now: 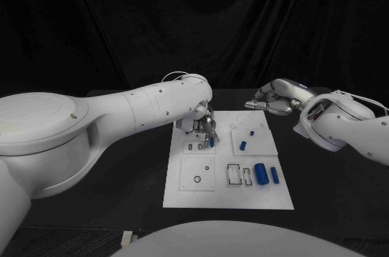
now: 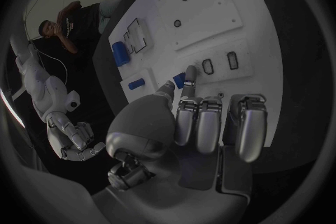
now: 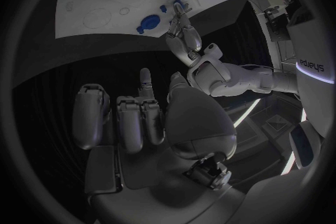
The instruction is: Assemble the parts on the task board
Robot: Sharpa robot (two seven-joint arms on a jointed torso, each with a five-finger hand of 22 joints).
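Note:
The white task board (image 1: 227,196) lies in the middle of the black table. My left hand (image 1: 201,125) hovers over its far left part with thumb and a finger open around a small blue part (image 2: 179,81), just above two dark slots (image 2: 208,66). My right hand (image 1: 274,100) hangs over the bare table past the board's far right corner, fingers curled in with nothing in them. On the board's right side lie a thick blue cylinder (image 1: 260,171), a slim blue pin (image 1: 275,175) and two small blue pieces (image 1: 244,146).
A square plate with a round hole (image 1: 198,174) sits on the board's near left, with rectangular frames (image 1: 234,174) beside it. Black table surface (image 1: 121,172) surrounds the board. My left forearm (image 1: 138,108) reaches across the table's left side.

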